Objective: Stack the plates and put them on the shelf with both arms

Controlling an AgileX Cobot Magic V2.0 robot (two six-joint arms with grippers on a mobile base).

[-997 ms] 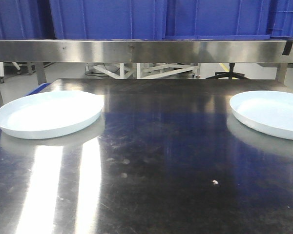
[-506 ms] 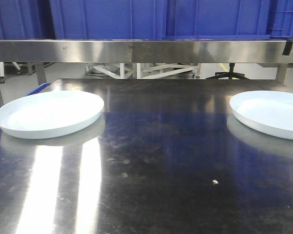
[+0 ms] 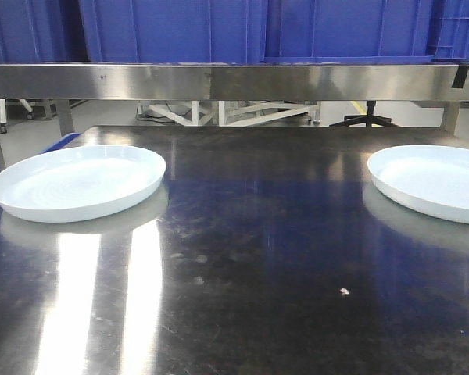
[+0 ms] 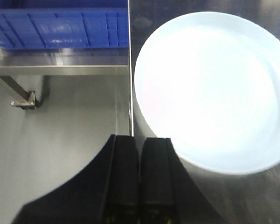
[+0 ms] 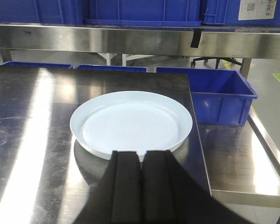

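Two white plates lie flat on the steel table (image 3: 258, 258). One plate (image 3: 78, 181) is at the left, the other plate (image 3: 434, 181) at the right, cut off by the frame edge. The shelf (image 3: 234, 81) is a steel ledge running across the back above the table. In the left wrist view the left plate (image 4: 214, 88) fills the upper right, and my left gripper (image 4: 140, 140) is shut with nothing in it, just short of its rim over the table's edge. My right gripper (image 5: 141, 154) is shut and empty, held above the table, back from the right plate (image 5: 130, 123). Neither arm shows in the front view.
Blue crates (image 3: 250, 30) stand on the shelf. More blue bins (image 5: 221, 95) sit lower, beyond the table's right edge, beside a lower steel surface (image 5: 238, 163). The floor (image 4: 56, 126) lies left of the table's left edge. A small white speck (image 3: 344, 291) lies on the table.
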